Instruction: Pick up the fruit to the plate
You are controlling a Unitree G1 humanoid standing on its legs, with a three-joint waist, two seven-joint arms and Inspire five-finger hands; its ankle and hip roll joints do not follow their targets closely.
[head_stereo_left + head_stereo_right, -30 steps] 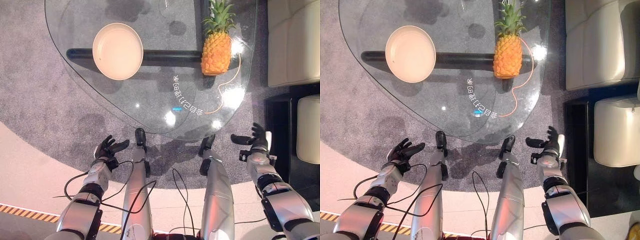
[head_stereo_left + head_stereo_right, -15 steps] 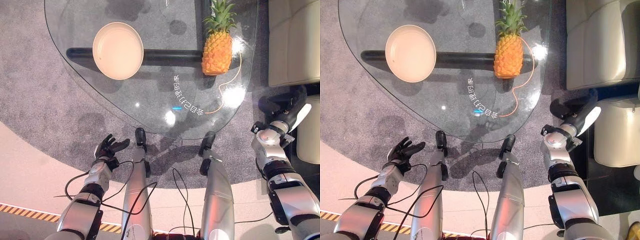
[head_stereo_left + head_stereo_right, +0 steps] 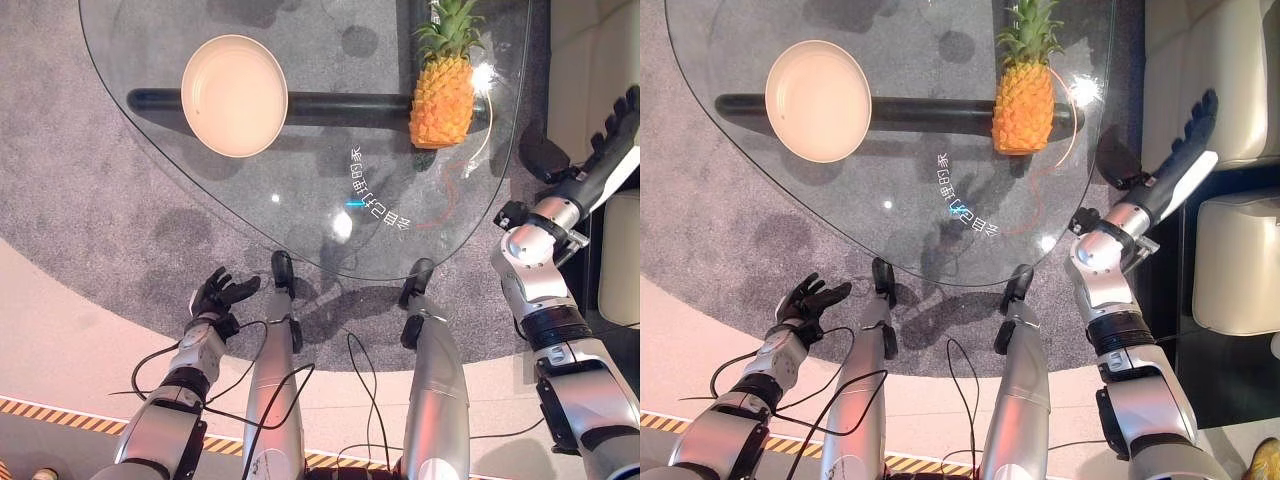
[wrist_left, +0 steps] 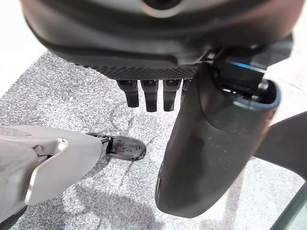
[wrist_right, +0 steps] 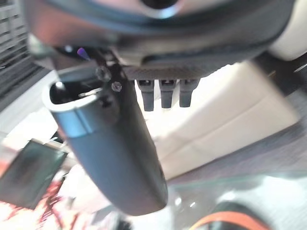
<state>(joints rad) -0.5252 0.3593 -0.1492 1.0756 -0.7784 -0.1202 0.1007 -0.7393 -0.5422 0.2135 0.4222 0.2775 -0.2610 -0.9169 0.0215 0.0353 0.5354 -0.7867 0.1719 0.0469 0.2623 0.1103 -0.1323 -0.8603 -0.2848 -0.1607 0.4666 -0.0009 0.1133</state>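
Note:
A pineapple (image 3: 441, 92) lies on the glass table (image 3: 300, 200) at its far right, green crown pointing away from me. An empty cream plate (image 3: 234, 95) sits on the table's far left. My right hand (image 3: 1185, 150) is raised beside the table's right edge, to the right of the pineapple and apart from it, open with straight fingers (image 5: 163, 91) and nothing in it. My left hand (image 3: 217, 294) hangs low over the grey carpet, below the table's near edge, open and empty, its fingers (image 4: 151, 93) straight.
A cream sofa (image 3: 1220, 80) stands right of the table, close behind my right hand. An orange cable (image 3: 460, 185) curls under the glass near the pineapple. A dark bar (image 3: 330, 102) runs beneath the table between plate and pineapple. Grey carpet (image 3: 90, 230) surrounds the table.
My right arm has swung up and forward from the carpet to the table's right edge, hand now level with the pineapple. The camera shifted slightly. The left hand stayed put.

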